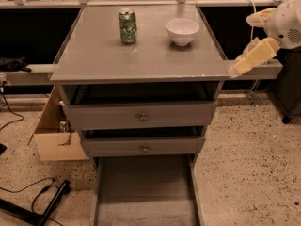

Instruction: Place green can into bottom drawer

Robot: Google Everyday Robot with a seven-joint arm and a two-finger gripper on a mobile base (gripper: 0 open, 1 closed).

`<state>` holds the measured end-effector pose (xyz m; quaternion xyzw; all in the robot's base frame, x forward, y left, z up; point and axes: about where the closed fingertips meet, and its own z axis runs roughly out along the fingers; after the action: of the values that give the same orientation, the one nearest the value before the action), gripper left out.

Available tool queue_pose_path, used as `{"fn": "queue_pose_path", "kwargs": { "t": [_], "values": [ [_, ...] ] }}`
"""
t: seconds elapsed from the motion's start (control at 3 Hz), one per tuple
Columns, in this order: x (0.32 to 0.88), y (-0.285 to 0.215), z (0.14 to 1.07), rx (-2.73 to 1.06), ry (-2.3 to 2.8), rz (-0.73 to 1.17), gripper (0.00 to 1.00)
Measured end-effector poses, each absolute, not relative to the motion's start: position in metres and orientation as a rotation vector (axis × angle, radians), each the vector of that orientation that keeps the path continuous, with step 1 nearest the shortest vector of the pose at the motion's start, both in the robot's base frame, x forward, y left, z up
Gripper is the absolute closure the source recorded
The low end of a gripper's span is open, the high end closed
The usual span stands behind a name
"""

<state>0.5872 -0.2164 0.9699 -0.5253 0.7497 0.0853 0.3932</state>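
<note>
Gripper: cream-coloured two-finger gripper (241,66) hanging just off the right edge of the flat grey cabinet top (108,62), angling down and left, carrying nothing visible; fully open
Nearest neighbour: round white ceramic bowl (182,31) sitting between gripper and can, apart from both
Green can: small green cylindrical drink can (127,27) standing upright toward the back of the top, left of the bowl, untouched
Bottom drawer: wide shallow grey drawer tray with thin side rails (146,192) lying pulled out near the floor, under two grey drawers with round brass knobs (141,117)
Risk: reaching straight across from the right, probably clipping the bowl and pushing it into the can; nudging the can off-centre, likely toppling it and sending it rolling; lowering past the upper drawer fronts, possibly catching on them
Look of the can: showing pale mottled print, silver top rim, smooth sides
</note>
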Motion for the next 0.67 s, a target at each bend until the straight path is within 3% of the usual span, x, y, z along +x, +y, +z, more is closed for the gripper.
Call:
{"fn": "queue_pose_path", "kwargs": {
  "t": [0.67],
  "values": [
    [0.669, -0.187, 0.976, -1.037, 1.661, 0.419, 0.0]
  ]
}}
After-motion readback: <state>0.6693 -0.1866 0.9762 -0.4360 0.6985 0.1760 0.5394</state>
